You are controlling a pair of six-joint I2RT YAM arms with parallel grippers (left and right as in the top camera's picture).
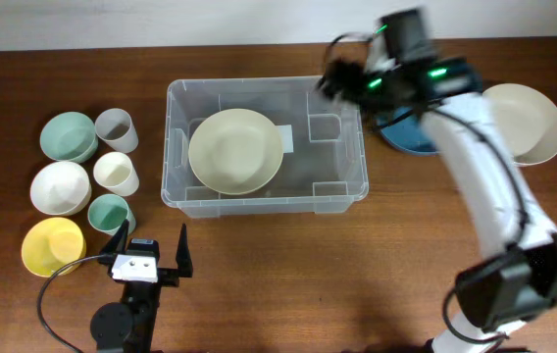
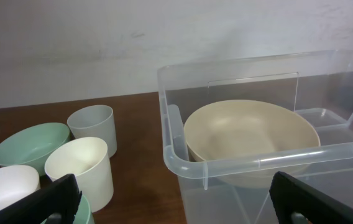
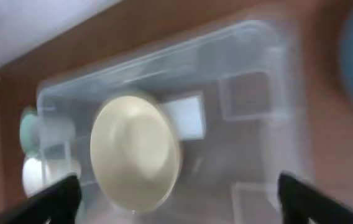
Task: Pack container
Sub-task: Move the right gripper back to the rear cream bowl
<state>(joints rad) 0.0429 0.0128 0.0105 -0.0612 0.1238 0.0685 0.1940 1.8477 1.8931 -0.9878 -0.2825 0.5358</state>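
The clear plastic container (image 1: pixel 342 191) stands mid-table with a cream plate (image 1: pixel 235 150) lying in its left half and a white label (image 1: pixel 285 137) on its base. My right gripper (image 1: pixel 335 78) is open and empty, raised above the container's right back corner; its view, blurred, looks down on the container (image 3: pixel 251 43) and plate (image 3: pixel 136 152). My left gripper (image 1: pixel 149 250) is open and empty near the front edge, left of the container; its view shows the container's near corner (image 2: pixel 183 163) and the plate (image 2: pixel 251 134).
Left of the container stand a green bowl (image 1: pixel 69 136), white bowl (image 1: pixel 60 187), yellow bowl (image 1: pixel 53 245), grey cup (image 1: pixel 116 129), cream cup (image 1: pixel 116 174) and green cup (image 1: pixel 109 212). At right lie a blue bowl (image 1: pixel 406 135) and a cream plate (image 1: pixel 522 122).
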